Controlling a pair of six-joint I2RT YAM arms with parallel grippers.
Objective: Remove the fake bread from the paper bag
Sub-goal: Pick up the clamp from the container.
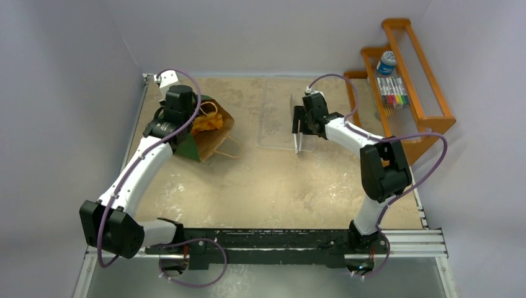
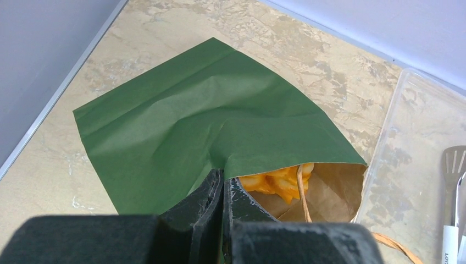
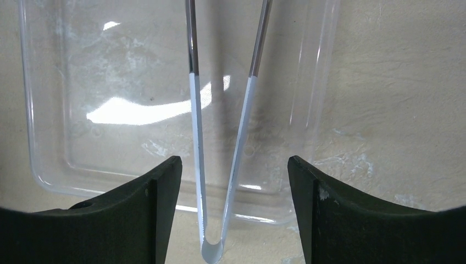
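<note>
The dark green paper bag [image 2: 209, 118] lies on its side at the table's back left, also in the top view [image 1: 197, 146]. Its mouth faces right and shows brown kraft inside. Orange fake bread [image 2: 279, 181] sits just inside the mouth, seen in the top view too [image 1: 206, 123]. My left gripper [image 2: 222, 184] is shut on the bag's upper green edge at the mouth. My right gripper [image 3: 233, 170] is open above the clear tray, its fingers on either side of the hinged end of the long metal tongs [image 3: 220, 165], apart from them.
A clear plastic tray [image 1: 279, 112] lies at the back centre with the tongs [image 1: 298, 139] resting across its front rim. An orange wooden rack [image 1: 403, 87] with markers and a small tub stands at the back right. A brown cord handle [image 1: 231, 152] trails from the bag.
</note>
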